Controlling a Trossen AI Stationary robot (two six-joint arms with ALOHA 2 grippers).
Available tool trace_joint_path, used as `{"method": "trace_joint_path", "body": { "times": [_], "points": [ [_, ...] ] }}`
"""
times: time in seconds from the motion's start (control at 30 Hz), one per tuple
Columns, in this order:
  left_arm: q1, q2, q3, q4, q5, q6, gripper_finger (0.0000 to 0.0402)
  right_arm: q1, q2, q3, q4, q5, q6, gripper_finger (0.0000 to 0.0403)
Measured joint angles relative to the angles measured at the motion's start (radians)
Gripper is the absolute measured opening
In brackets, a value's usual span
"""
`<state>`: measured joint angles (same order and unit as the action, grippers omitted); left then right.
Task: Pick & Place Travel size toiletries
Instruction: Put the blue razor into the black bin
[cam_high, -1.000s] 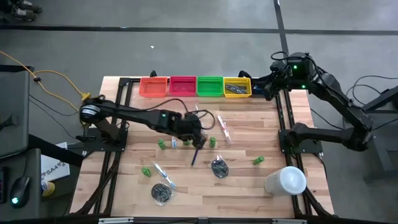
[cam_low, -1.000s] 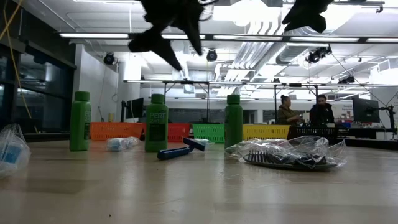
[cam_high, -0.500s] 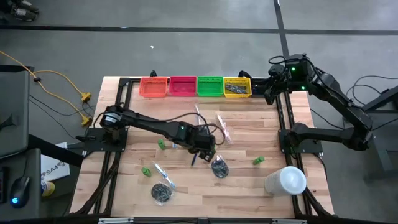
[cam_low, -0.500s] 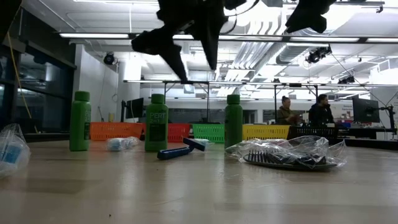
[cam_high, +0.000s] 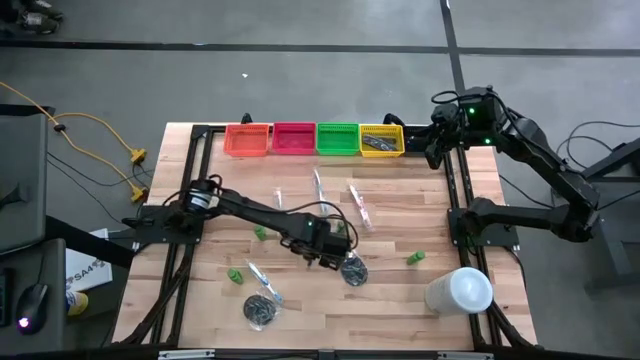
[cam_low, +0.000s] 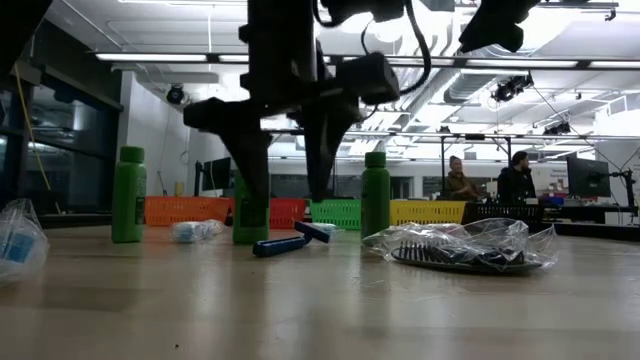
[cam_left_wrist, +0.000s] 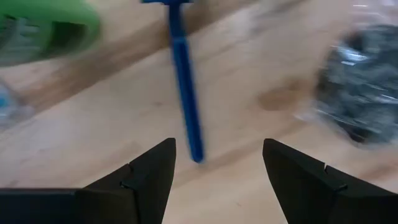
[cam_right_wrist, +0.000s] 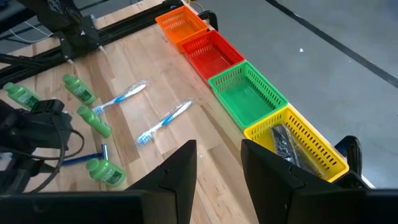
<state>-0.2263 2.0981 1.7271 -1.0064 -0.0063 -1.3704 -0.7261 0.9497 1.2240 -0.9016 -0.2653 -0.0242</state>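
Note:
A slim dark-blue razor (cam_left_wrist: 183, 81) lies flat on the wooden table (cam_high: 400, 310) near its middle. My left gripper (cam_left_wrist: 217, 168) points down just above it. It is open, with one finger on each side of the razor's handle end, and touches nothing. In the low view the razor (cam_low: 290, 240) lies below the left gripper (cam_low: 285, 200). Green bottles (cam_high: 260, 233) (cam_high: 415, 258), wrapped toothbrushes (cam_high: 357, 205) and a wrapped dark bundle (cam_high: 352, 268) are scattered around. My right gripper (cam_high: 432, 148) waits open, high at the far right.
Orange (cam_high: 248, 138), red (cam_high: 293, 138), green (cam_high: 337, 138) and yellow (cam_high: 381, 140) bins line the far edge; the yellow one holds a dark comb. A large white cylinder (cam_high: 460, 290) lies at the near right. Another dark bundle (cam_high: 260, 310) sits near the front edge.
My left gripper has moved toward the table's near edge and come down over the blue razor. It has tipped to point more steeply down, and its fingers have stayed open. The razor and the other items have not moved.

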Motion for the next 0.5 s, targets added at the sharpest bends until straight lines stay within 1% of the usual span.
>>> {"method": "trace_joint_path", "body": {
  "times": [0.2,0.3,0.37,0.43,0.5],
  "points": [
    [0.004,0.035,0.002,-0.011,0.028,0.001,0.0241,0.000,0.000,0.000,0.000,-0.003,0.000,0.0120],
    [0.004,0.044,-0.003,-0.055,0.029,0.000,0.0241,0.000,0.000,0.000,0.000,-0.006,0.000,0.0120],
    [0.004,0.053,0.002,-0.033,0.029,0.001,0.0241,0.000,0.000,0.000,0.000,-0.006,-0.002,0.0120],
    [0.004,0.058,-0.002,-0.053,0.035,0.006,0.0241,0.000,0.000,0.000,0.000,-0.006,-0.007,0.0120],
    [0.004,0.078,0.001,-0.017,0.053,0.008,0.0241,0.000,0.000,0.000,0.000,-0.006,-0.007,0.0120]
  ]
}}
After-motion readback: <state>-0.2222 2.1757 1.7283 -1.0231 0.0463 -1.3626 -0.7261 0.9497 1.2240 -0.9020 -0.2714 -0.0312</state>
